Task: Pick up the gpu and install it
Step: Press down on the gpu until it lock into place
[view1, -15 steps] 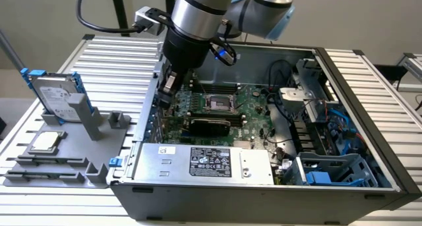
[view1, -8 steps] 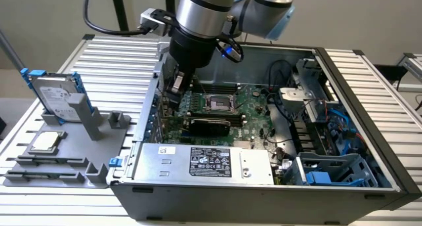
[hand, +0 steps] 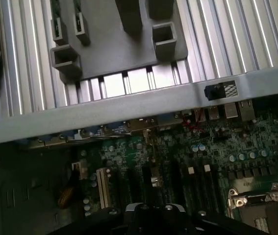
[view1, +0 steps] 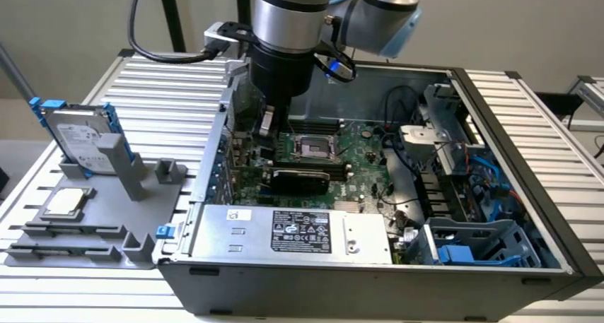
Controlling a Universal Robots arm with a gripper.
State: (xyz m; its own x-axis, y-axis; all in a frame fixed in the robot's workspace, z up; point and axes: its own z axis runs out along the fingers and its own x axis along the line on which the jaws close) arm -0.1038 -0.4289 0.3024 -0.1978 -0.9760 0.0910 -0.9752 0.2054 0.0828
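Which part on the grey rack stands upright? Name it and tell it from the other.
The hard drive, silver with a blue frame, stands on edge in the rack; the square chip beside it lies flat.

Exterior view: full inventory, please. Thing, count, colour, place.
computer case: 1, grey, open, on table
table: 1, silver slats
motherboard: 1, green, inside case
power supply: 1, silver, case's near edge
gpu: 1, black, upright beside gripper; grip unclear
fixture: 1, grey, exterior view's left
hard drive: 1, silver, blue frame, standing in fixture
chip: 1, silver, flat on fixture
arm: 1, silver and black
gripper: 1, black, shut, inside case
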